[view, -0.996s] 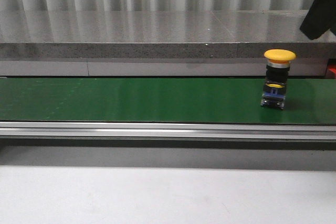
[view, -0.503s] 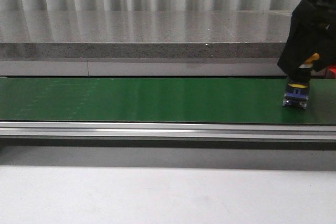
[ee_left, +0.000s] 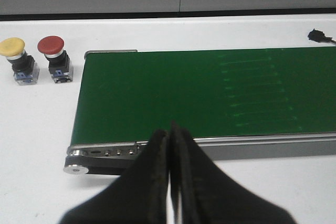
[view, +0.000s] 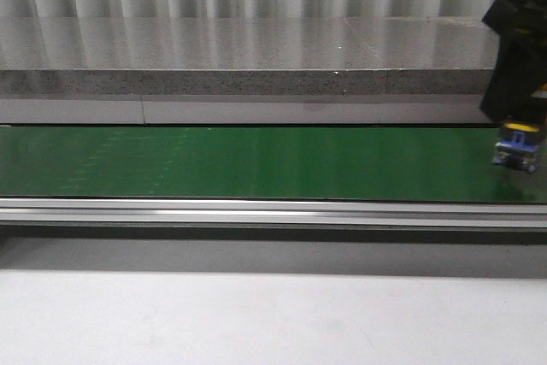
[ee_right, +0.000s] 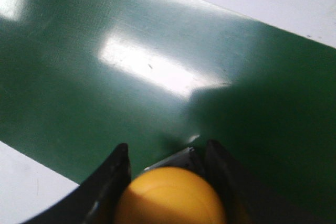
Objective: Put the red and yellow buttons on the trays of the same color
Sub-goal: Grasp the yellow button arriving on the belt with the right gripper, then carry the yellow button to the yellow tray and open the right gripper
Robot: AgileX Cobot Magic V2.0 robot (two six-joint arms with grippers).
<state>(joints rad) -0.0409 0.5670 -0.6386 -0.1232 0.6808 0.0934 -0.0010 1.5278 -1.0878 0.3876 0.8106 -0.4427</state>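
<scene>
- While the right gripper (ee_right: 167,156) sits low over the green conveyor belt (view: 256,164), its 2 black fingers (ee_right: 107,182) stand on either side of the yellow button (ee_right: 170,195), whose domed cap fills the gap between them.
- From the right wrist view I cannot tell whether the fingers press the button or only flank it; they look very close to its sides.
- Seen from the front, the right gripper (view: 519,121) is at the far right end of the belt, and only the button's blue and clear base (view: 516,153) shows below the black fingers, just off the belt surface.
- As for the left gripper (ee_left: 169,182), its 2 fingers (ee_left: 152,177) are pressed together with only a thin slit between them and nothing in their grasp.
- It hangs over the white table (ee_left: 31,145) just beside the belt's aluminium edge (ee_left: 210,148).
- Beyond the belt's roller end, on the white table, 2 more buttons stand upright side by side: a second yellow button (ee_left: 20,60) and a red button (ee_left: 55,59), close together and apart from the belt.
- A small black connector (ee_left: 317,35) lies on the table past the belt's far edge.
- No trays appear in any view.
</scene>
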